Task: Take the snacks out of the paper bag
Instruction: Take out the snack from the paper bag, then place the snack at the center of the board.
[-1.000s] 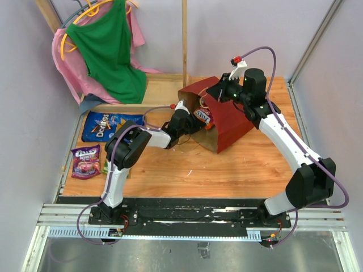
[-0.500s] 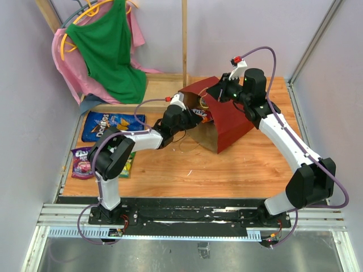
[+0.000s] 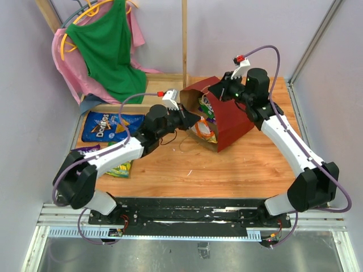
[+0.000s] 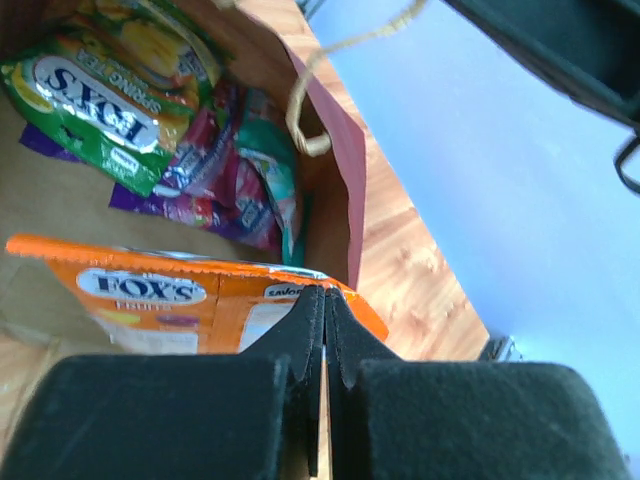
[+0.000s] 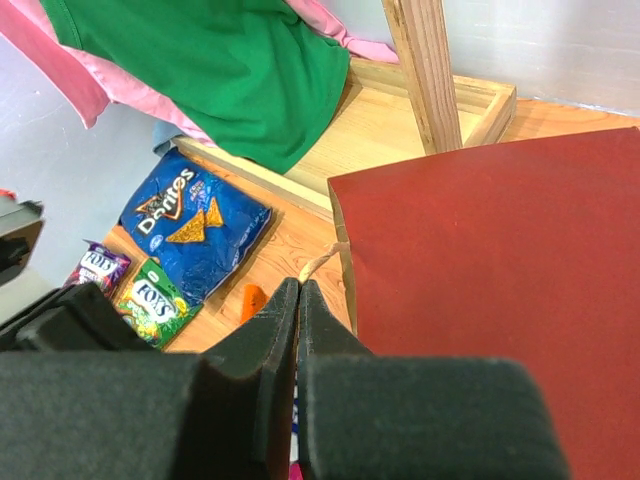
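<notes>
- Nearest the arm bases, on the left of the orange-brown wooden desk, a small purple glossy packet and a small green-and-yellow packet lie flat just beside each other, outside the bag
- Just beyond them a large blue Doritos bag lies flat on the desk, also outside
- Further in, the left hand is at the bag's mouth, with its two dark fingers pressed together on the edge of an orange FOX'S packet that hangs from them at the opening
- The dark red paper bag, brown kraft inside, lies tipped over near the middle of the desk with its mouth toward the left arm; a thin cord handle hangs at its rim
- Deeper inside it a green FOX'S packet, a purple-magenta packet and a teal packet lie overlapping
- At the bag's upper far edge the right hand has its fingers closed with no gap; it pinches the cord handle at its fingertips, clear of the rim
- Farthest back, a green sleeveless top and a pink garment hang on hangers, to the left of an upright wooden post
</notes>
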